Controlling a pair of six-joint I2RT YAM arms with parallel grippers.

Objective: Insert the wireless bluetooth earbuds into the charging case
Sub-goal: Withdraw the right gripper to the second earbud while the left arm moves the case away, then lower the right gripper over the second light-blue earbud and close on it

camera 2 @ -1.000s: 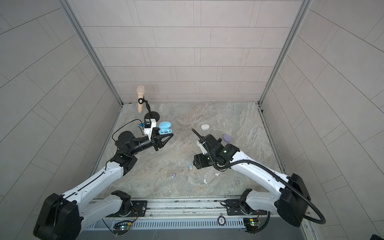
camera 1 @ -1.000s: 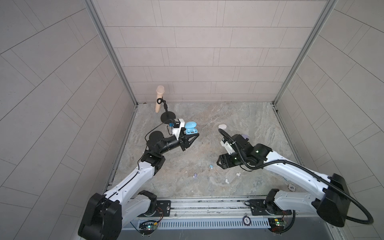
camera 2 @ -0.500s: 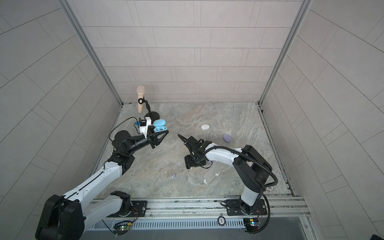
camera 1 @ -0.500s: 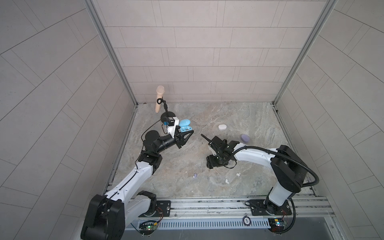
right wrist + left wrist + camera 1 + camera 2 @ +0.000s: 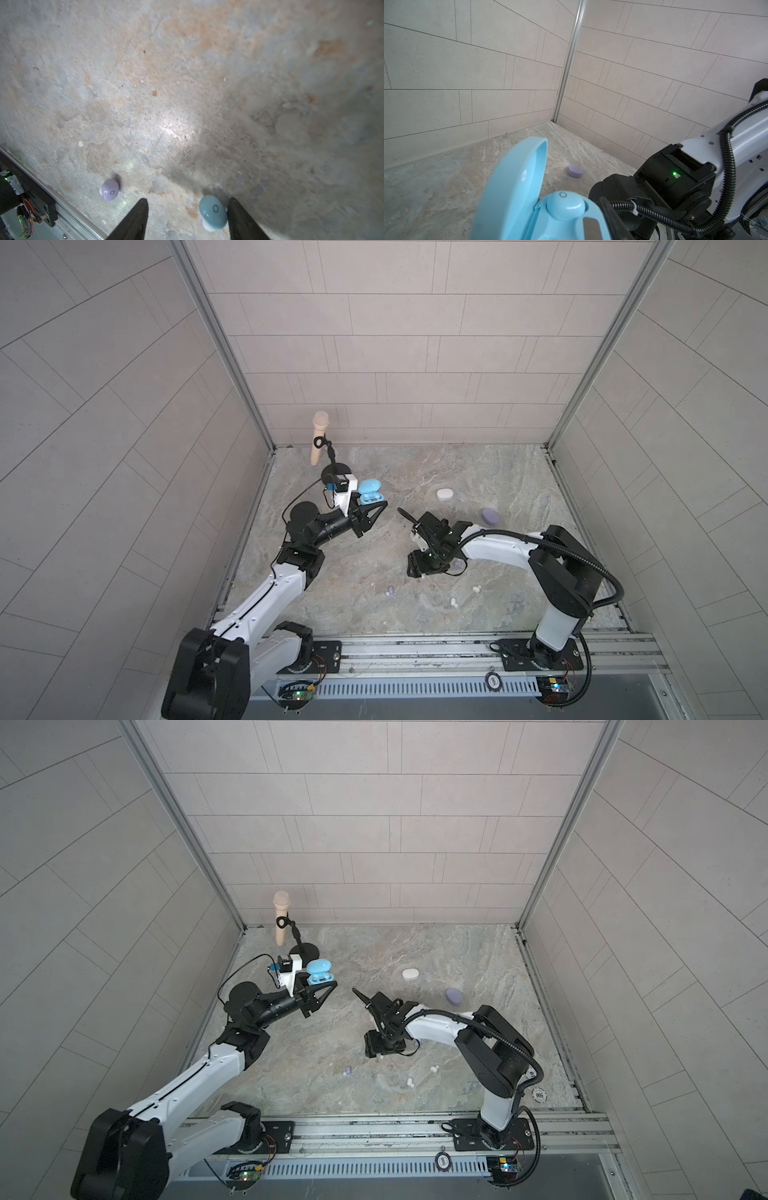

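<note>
My left gripper (image 5: 374, 506) is shut on the light blue charging case (image 5: 370, 492), held above the floor at the back left. Its lid (image 5: 517, 187) stands open, and one light blue earbud (image 5: 564, 204) sits in the case. My right gripper (image 5: 187, 200) is open and points down at the floor in the middle. A second light blue earbud (image 5: 213, 212) lies on the floor between its fingers, right against one finger (image 5: 239, 216). A lilac earbud (image 5: 110, 190) lies just outside the other finger. In both top views the right gripper (image 5: 419, 570) hides the blue earbud.
A white case (image 5: 444, 494) and a lilac case (image 5: 490, 515) lie shut at the back right. Loose on the front floor are a lilac earbud (image 5: 390, 592) and two white ones (image 5: 454, 603) (image 5: 477, 588). A microphone on a stand (image 5: 320, 437) is in the back left corner.
My right gripper has shifted left and come down around the blue earbud, its jaws narrowing. My left gripper carried the case slightly back and left, then held still.
</note>
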